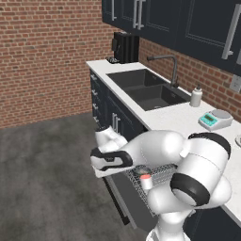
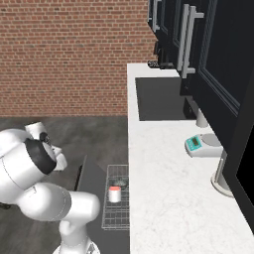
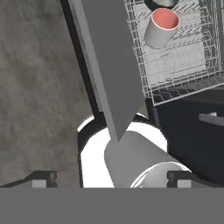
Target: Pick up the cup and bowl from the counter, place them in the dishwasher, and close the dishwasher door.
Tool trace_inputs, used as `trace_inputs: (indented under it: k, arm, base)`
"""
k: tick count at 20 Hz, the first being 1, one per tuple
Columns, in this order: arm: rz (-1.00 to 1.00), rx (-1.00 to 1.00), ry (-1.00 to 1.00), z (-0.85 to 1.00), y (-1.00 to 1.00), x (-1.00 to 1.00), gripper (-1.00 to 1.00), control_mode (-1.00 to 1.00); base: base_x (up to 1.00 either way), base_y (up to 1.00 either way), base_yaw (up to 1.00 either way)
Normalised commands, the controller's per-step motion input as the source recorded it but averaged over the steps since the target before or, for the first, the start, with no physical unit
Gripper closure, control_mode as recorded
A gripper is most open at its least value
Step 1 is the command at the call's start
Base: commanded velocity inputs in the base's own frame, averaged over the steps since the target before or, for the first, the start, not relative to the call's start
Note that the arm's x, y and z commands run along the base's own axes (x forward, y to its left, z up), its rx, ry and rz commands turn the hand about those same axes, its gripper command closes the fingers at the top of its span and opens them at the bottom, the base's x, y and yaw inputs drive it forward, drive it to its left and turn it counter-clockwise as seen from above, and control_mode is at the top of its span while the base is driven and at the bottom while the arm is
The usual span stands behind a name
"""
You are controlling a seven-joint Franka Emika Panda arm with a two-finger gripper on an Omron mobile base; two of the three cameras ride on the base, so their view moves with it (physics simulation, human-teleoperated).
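I am looking down at one dishwasher (image 2: pixel 106 198) with its one wire rack (image 2: pixel 117 218) pulled out beside the front edge of the counter (image 2: pixel 168 198). One cup (image 2: pixel 114 194) is standing upright on the rack, its red-pink inside facing up, and one bowl (image 2: pixel 120 182) is sitting just behind it, toward the rack's far edge. In the hand view I am seeing the same cup (image 3: pixel 160 28) near the rack's top edge, with the bowl (image 3: pixel 161 3) cut off by the frame just above it.

The dishwasher door (image 3: pixel 107 65) is standing partly raised, tilted, its grey inner face running alongside the rack's outer edge; in the left base view its dark edge (image 1: pixel 117 200) is showing below the arm.

The gripper (image 3: pixel 111 180) is hovering over the floor side of the door, its two finger tips (image 3: pixel 40 179) standing spread wide apart and pinching nothing.

On the counter I am counting one double sink basin (image 1: pixel 148 87) with one faucet (image 1: pixel 170 63), one soap bottle (image 1: pixel 196 96) near the sink's right corner, one teal-faced scale (image 1: pixel 215 119) toward the back edge, and one black coffee machine (image 1: pixel 125 47) at the far end.
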Motion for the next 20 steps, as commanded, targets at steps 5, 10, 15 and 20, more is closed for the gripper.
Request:
trace_inputs:
  k: [5, 10, 15, 20]
  arm:
    - [0.01, -0.19, -0.14, -0.07, 0.37, 0.00, -1.00, -1.00]
    - [0.00, -0.20, -0.07, -0.04, 0.31, 0.00, -1.00, -1.00]
    - [0.00, -0.13, -0.02, -0.20, 0.02, 0.01, -1.00, -1.00]
    - [0.00, -0.11, -0.01, -0.51, 0.05, 0.18, -1.00, -1.00]
  base:
    - [0.00, 0.00, 0.00]
    - [0.00, 0.00, 0.00]
    - [0.00, 0.00, 0.00]
    - [0.00, 0.00, 0.00]
